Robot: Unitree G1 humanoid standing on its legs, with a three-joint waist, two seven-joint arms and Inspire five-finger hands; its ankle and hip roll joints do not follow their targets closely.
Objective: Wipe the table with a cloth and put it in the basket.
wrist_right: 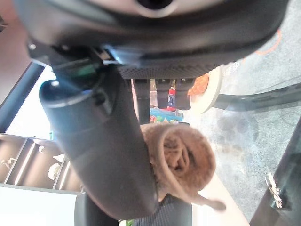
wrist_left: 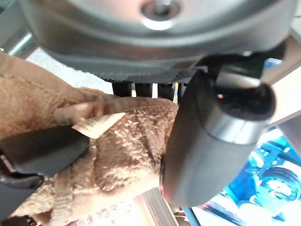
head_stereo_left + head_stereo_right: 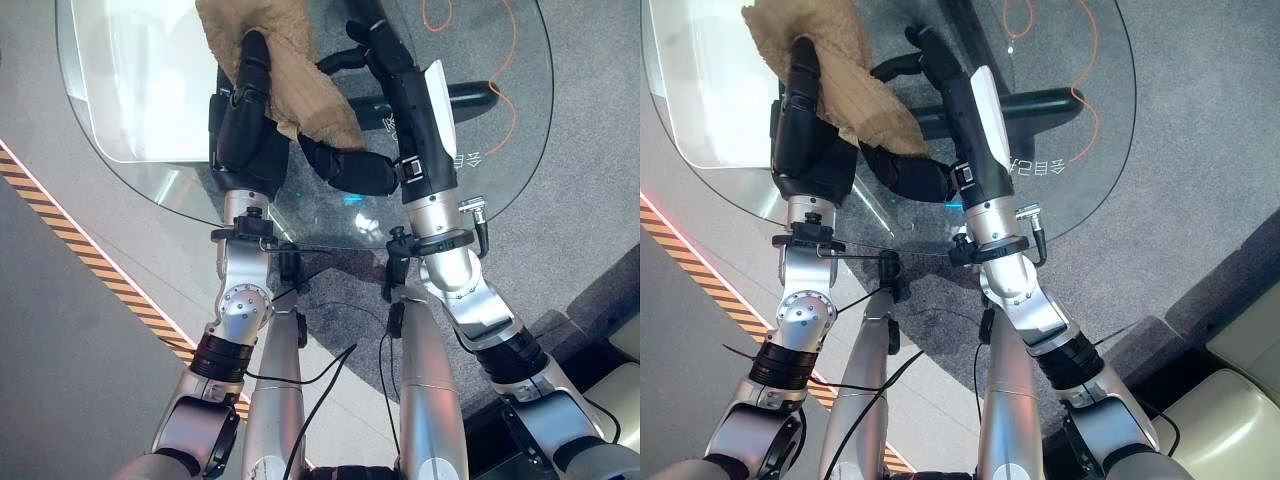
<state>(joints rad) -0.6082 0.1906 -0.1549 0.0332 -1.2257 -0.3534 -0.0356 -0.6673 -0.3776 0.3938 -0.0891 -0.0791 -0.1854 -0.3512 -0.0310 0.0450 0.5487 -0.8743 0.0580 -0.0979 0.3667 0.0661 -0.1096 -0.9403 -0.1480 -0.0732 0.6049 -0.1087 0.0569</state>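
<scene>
In the left eye view the tan cloth [image 3: 285, 70] is held up above the glass table [image 3: 500, 130] at top centre — its far end cut off by the frame edge. The left hand [image 3: 245, 110] pinches it, thumb curled over, confirmed in the left wrist view. The right hand [image 3: 390, 70] sits beside it; in the right wrist view its fingers look open beside a bunched fold — partly hidden.

— What's the floor?
— Grey carpet [image 3: 590, 180], with a yellow-and-black striped tape [image 3: 75, 245] running across it.
— Furniture?
— A pale cushioned seat [image 3: 1230, 430] at one corner (partly cut off).
— Light?
— Bright glare.
</scene>
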